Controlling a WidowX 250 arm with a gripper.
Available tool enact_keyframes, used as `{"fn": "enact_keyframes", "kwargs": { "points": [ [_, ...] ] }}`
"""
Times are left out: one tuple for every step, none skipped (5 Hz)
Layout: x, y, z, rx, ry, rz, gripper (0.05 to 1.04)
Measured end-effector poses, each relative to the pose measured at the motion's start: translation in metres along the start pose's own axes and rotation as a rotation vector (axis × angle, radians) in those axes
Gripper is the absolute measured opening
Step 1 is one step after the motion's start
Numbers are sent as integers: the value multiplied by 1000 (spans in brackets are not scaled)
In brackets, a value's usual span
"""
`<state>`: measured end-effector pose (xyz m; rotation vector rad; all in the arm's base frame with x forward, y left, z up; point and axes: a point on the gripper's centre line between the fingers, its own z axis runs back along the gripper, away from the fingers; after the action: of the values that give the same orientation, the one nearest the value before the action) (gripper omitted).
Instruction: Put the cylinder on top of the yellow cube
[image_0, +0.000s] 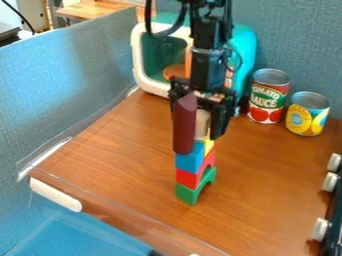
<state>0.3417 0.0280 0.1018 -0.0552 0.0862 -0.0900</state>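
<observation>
camera view is mostly the brown wood-look tabletop (120, 165), which makes sense as a flat base for a build this skinny. behind the tower is the teal and white plastic box (246, 47), set back, probably so it doesn't crowd the work. the black robot gripper (203, 129) hangs straight down over the tower, right where you'd want it for a drop from above. can't tell how far open it is or if it's got a real grip on anything, the overlap hides that.

two metal tins, one red-labelled (267, 100) and one yellow and blue (307, 115), sit off to the right, well apart from the blocks. the upright maroon cylinder (184, 125) looks parked on the blue side, in front of the gripper. under it all there's a green arch block (186, 194) carrying a red arch block (186, 178), i guess to give both columns one footing.

the smaller beige cylinder (202, 122), which i take to be the task one, is upright right above the yellow cube (209, 145). can't swear they touch. that cube sits beside the blue cube (190, 161), so i'd back off straight up, a sideways nudge could topple the lot.
</observation>
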Motion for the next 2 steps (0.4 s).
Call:
{"fn": "enact_keyframes", "kwargs": {
  "points": [
    [24, -5, 19, -15, -43, 13, 1000],
    [37, -13, 50, -2, -101, -4, 1000]
  ]
}}
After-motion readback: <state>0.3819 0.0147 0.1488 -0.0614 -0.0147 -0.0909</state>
